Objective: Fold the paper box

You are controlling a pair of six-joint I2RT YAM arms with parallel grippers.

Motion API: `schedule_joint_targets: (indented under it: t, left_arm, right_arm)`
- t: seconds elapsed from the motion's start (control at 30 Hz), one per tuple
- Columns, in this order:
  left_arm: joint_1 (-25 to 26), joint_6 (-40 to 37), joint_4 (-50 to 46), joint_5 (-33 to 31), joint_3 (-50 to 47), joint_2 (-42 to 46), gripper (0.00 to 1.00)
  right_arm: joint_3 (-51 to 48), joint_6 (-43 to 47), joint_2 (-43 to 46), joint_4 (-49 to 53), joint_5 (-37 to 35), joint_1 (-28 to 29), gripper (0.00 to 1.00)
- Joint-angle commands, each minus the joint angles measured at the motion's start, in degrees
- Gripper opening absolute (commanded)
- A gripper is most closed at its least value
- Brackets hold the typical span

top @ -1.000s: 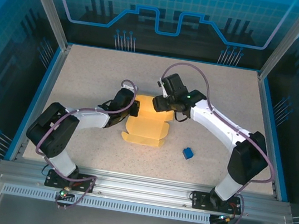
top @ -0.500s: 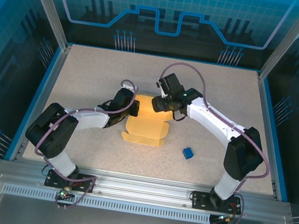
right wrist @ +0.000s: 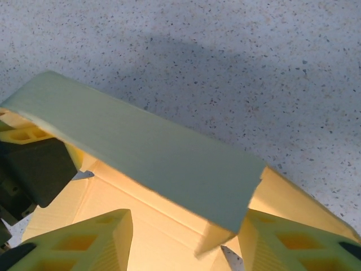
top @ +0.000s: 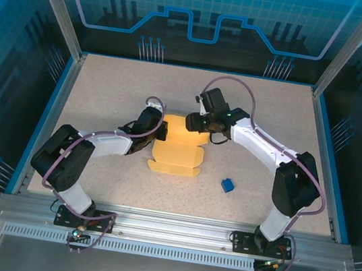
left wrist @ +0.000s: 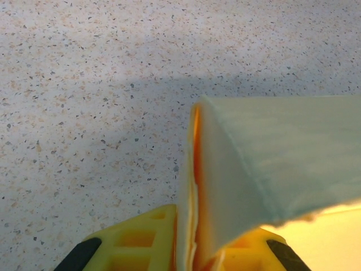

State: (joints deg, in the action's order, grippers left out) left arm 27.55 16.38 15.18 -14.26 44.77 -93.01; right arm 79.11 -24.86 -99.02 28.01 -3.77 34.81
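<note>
— At mid-bench [top: 107, 83]: identify the item and its condition.

— Item: the paper box [top: 175, 154], pale yellow cardboard. Its base panel lies flat on the speckled surface. The near edge is notched with tabs, and panels at the left and far sides are raised.

— Left pincer: report position and state.

— The left pincer [top: 160, 132] sits at the left edge of the box. In the left wrist view its yellow fingers [left wrist: 141, 245] stand close together, with an upright cardboard wall [left wrist: 225, 186] sandwiched between them. State: clamped on the paper box.

— Right pincer: report position and state.

— The right pincer [top: 193, 125] sits at the far edge of the box, toward the far right corner. In the right wrist view its two fingers [right wrist: 84, 237] stand well apart, one at each side, with the box's bright yellow inner face between them. A raised flap [right wrist: 146, 152] crosses the view just beyond the fingertips, tilted, in shadow. State: apart, nothing gripped. Whether either finger touches the flap cannot be determined.

— Other items on the bench?

— One small blue cube [top: 227, 185]. It rests to the right of the box and nearer the arm bases, apart from the box and from both pincers.
</note>
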Motion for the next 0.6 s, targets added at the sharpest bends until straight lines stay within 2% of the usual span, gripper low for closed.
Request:
schedule_joint_targets:
  t: [0.0,0.3,0.43,0.57]
  left_arm:
    - [0.48,-0.47,-0.17,-0.74,-0.13,0.82,0.14]
    - [0.47,-0.47,-1.06,-1.65,-0.59,1.51,0.14]
    - [0.44,-0.24,-1.12,-1.42,-0.59,1.92,0.14]
    - [0.47,-0.47,-1.19,-1.17,-0.57,2.22,0.14]
  right_arm:
    - [-0.63,-0.09,3.83,-1.21,0.72,0.05,0.53]
    - [-7.45,6.73,12.09,3.07,-10.16,5.42,0.56]
    - [-13.55,6.61,13.81,-0.54,-12.22,9.73,0.57]
    - [-17.76,4.84,11.93,-6.42,-10.93,11.34,0.58]
